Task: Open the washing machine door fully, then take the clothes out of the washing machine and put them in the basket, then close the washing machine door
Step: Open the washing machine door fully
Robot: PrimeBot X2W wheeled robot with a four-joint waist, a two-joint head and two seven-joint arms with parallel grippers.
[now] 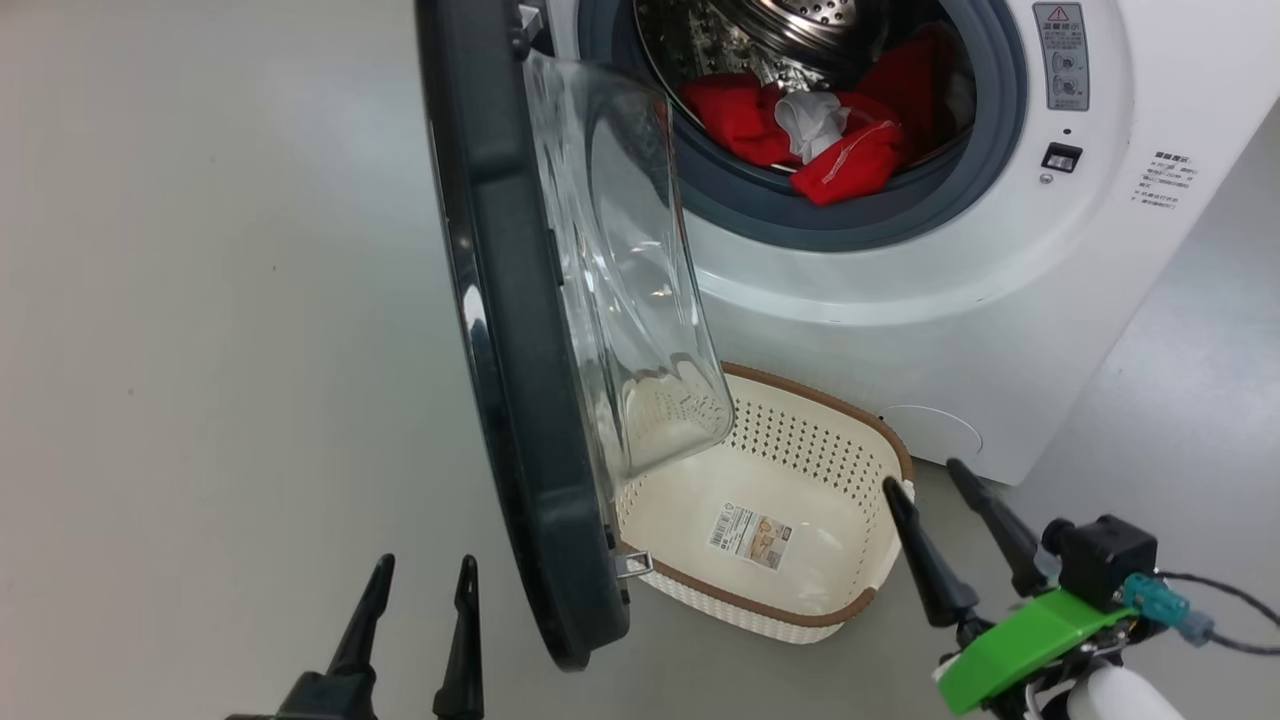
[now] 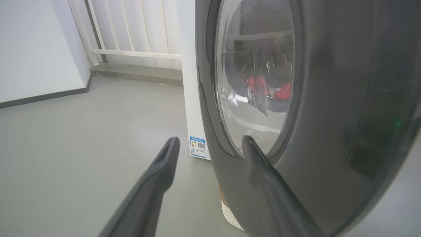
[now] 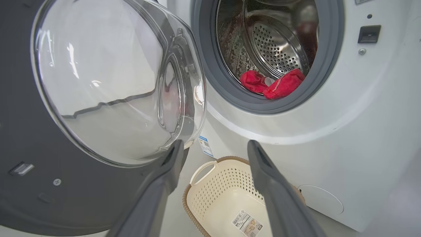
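- We're watching the large round black-rimmed washing machine door (image 1: 520, 400), glass bowl bulging, standing swung out edge-on and hanging over the left end of the small cream perforated plastic basket (image 1: 800, 440).
- The big white front-loading washing machine (image 1: 900, 330) is showing its steel drum (image 1: 790, 30); the bright red fabric clothes (image 1: 850, 160), a white cloth (image 1: 810, 120) among them, are lying at its front lip, handy for reaching.
- That basket is sitting just below the opening, likely keeping the carry short, holding only a paper label (image 1: 750, 535).
- The left gripper (image 1: 426, 565) is hovering outside the door, jaws spread, grasping nothing; the right gripper (image 1: 922, 476), likewise released, is pointing toward the basket.
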